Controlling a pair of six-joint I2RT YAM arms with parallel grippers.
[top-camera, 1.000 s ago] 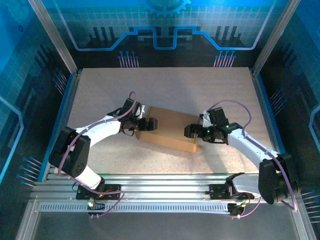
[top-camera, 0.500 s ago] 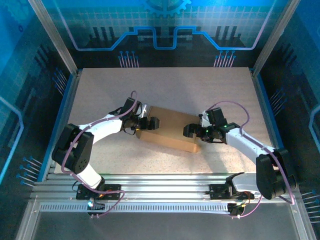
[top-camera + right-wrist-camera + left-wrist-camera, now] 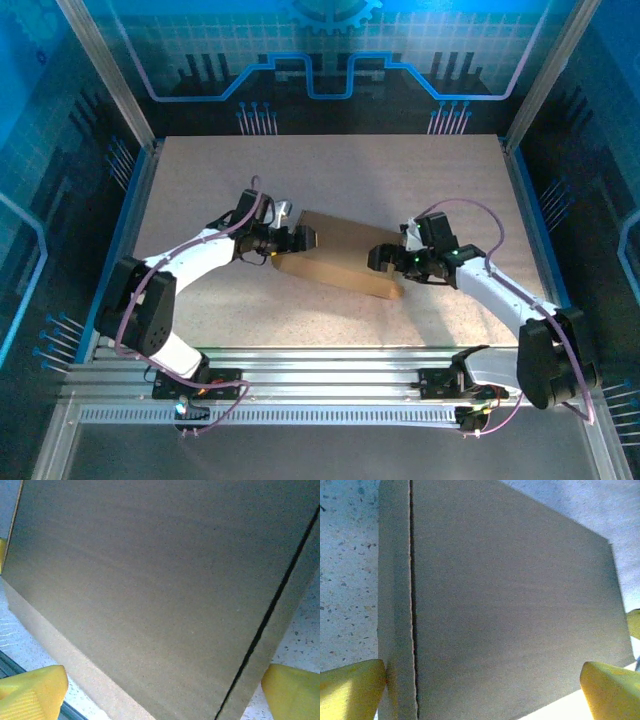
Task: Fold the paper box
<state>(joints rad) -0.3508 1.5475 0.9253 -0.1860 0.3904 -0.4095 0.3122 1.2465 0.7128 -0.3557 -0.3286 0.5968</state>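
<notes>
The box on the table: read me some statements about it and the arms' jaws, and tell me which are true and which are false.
1. The box is a flat, unfolded sheet. False: it is a closed, shallow box.
2. The left arm has its jaws open at one end of the box. True.
3. The right arm has its jaws shut. False: they stand open at the box's other end.
4. The box is brown cardboard. True.

Looks down from above and behind onto the counter; peers close from each wrist at the shared box.
</notes>
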